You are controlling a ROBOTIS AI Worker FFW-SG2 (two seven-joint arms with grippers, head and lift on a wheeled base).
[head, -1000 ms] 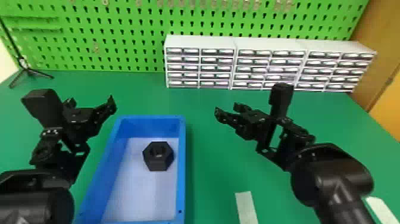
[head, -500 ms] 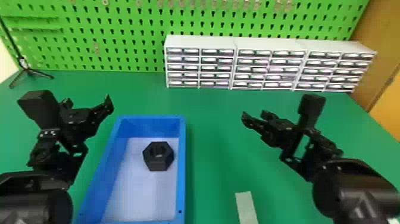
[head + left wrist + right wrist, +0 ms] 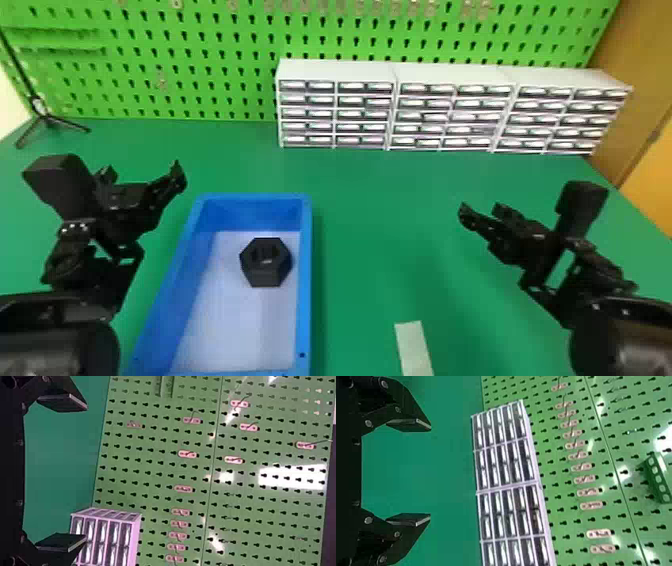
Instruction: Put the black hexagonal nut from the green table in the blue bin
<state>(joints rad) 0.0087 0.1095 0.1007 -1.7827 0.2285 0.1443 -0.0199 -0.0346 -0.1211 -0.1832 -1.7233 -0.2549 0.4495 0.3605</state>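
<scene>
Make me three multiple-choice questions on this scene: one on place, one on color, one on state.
1. Where is the black hexagonal nut? A, on the drawers. B, in the blue bin. C, under the table.
2. What color is the pegboard? A, green. B, red. C, white.
3. How is the right gripper? A, shut on the nut. B, shut, empty. C, open, empty.

1 B: bin walls surround it.
2 A: the panel looks green.
3 C: its fingers stand apart, nothing between.
</scene>
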